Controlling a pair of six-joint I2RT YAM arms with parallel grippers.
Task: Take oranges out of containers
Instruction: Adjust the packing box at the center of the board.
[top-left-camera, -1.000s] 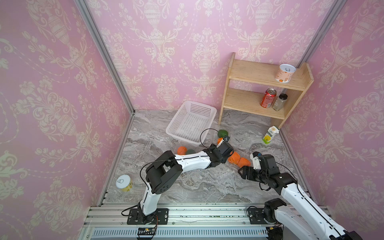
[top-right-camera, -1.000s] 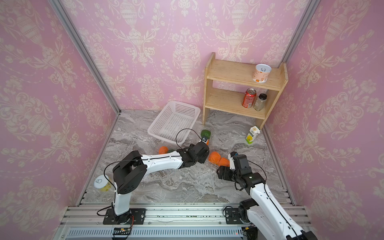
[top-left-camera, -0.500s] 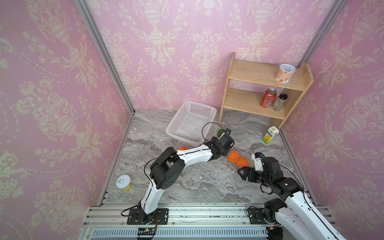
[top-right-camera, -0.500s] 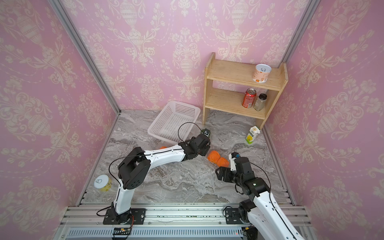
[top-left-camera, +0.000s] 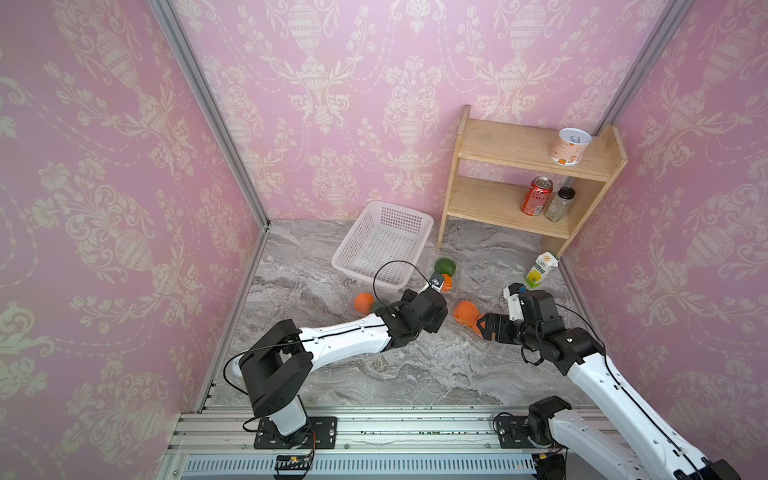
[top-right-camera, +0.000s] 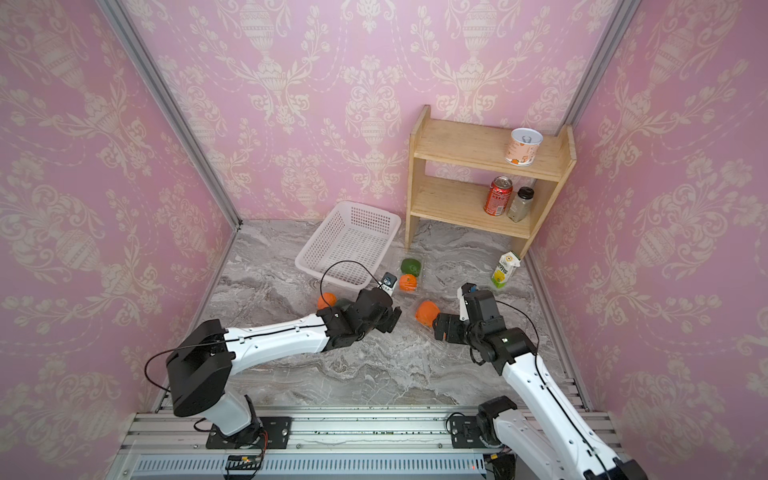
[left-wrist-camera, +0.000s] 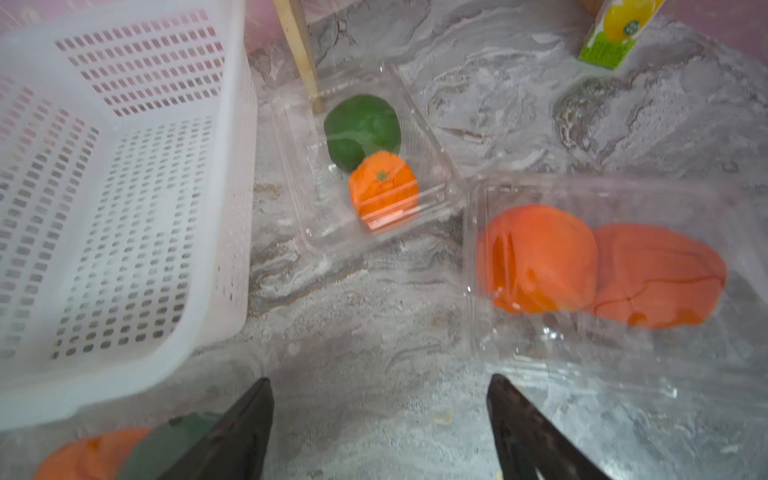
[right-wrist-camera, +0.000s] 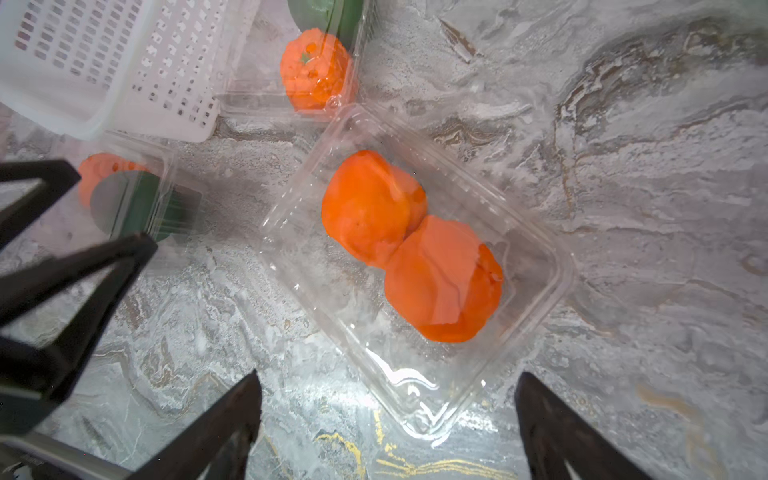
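Two oranges (right-wrist-camera: 370, 208) (right-wrist-camera: 442, 282) lie touching in a clear container (right-wrist-camera: 415, 399) on the marble floor. My right gripper (right-wrist-camera: 386, 376) is open, its fingers either side of that container's near corner; in a top view it (top-left-camera: 484, 326) hides part of one orange. A stem-marked orange (left-wrist-camera: 384, 189) shares a second container (left-wrist-camera: 324, 224) with a green fruit (left-wrist-camera: 361, 124). A third container (right-wrist-camera: 166, 162) holds another orange (top-left-camera: 364, 302) and a green fruit. My left gripper (left-wrist-camera: 378, 380) is open over bare floor between the containers, holding nothing.
A white perforated basket (top-left-camera: 384, 245) stands behind the containers. Further back right are a wooden shelf (top-left-camera: 519, 208) with a can, a jar and a cup, and a juice carton (top-left-camera: 540, 270) by the right wall.
My left gripper reached back toward the stem-marked orange's container, then drew back toward the front. Both grippers have opened wider. The right gripper has risen a little.
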